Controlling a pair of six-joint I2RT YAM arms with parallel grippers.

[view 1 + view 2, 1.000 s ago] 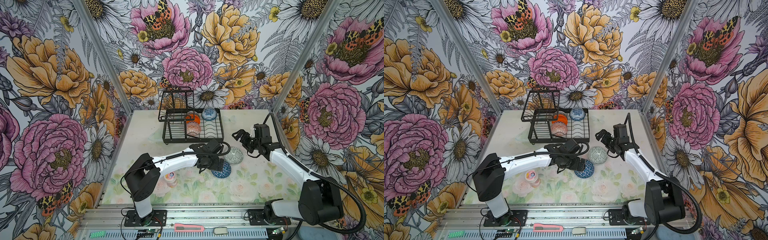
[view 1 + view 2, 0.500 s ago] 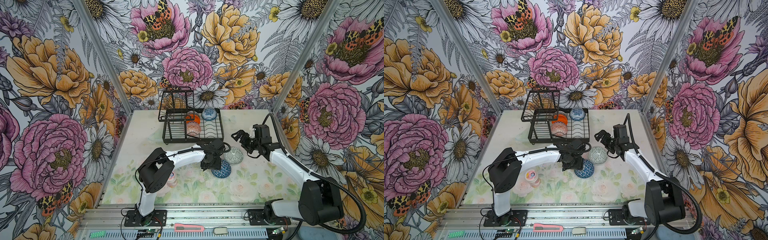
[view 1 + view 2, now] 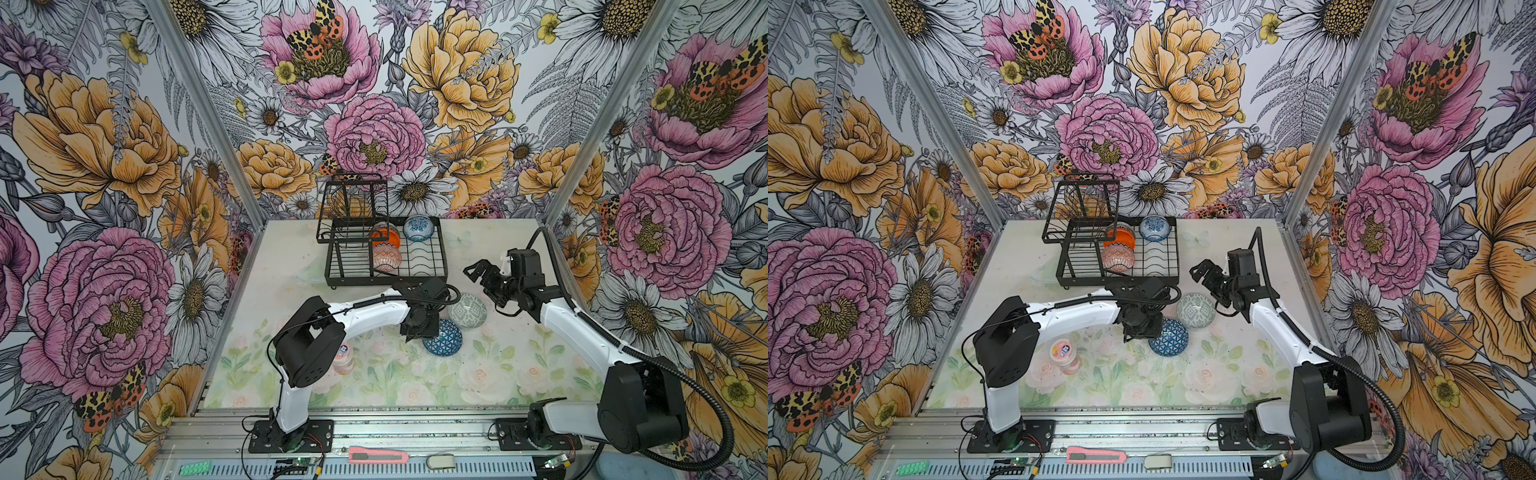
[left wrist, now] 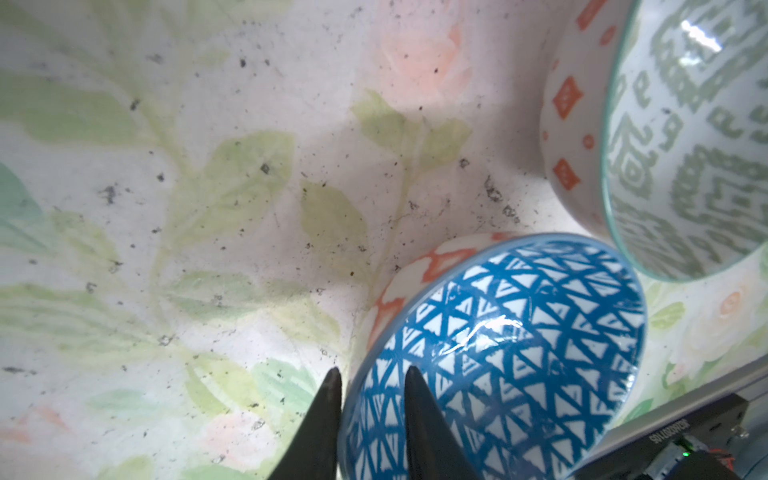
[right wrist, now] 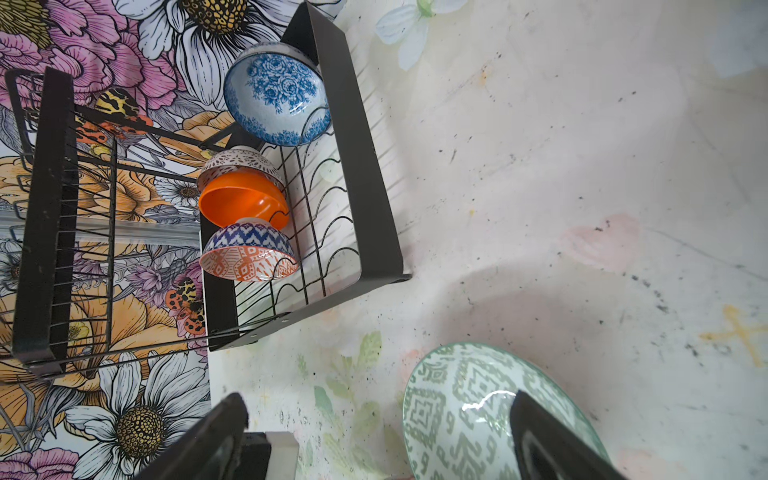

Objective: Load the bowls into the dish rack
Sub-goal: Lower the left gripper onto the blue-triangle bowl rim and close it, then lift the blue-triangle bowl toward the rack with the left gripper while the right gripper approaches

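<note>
The dark blue bowl lies tilted on the table, touching the grey-green bowl. My left gripper is shut on the blue bowl's rim, one finger outside and one inside. My right gripper hovers open just beyond the grey-green bowl, holding nothing. The dish rack holds the white-blue floral bowl, the plain orange bowl and the orange geometric bowl.
A pink-lidded jar stands on the table beside the left arm's elbow. The rack's tall wire basket is at its left end, against the back wall. A pink box cutter lies on the front rail.
My left gripper has closed from wide open onto the blue bowl's rim, and that arm's elbow has swung right. The right arm and the bowls have not moved.
</note>
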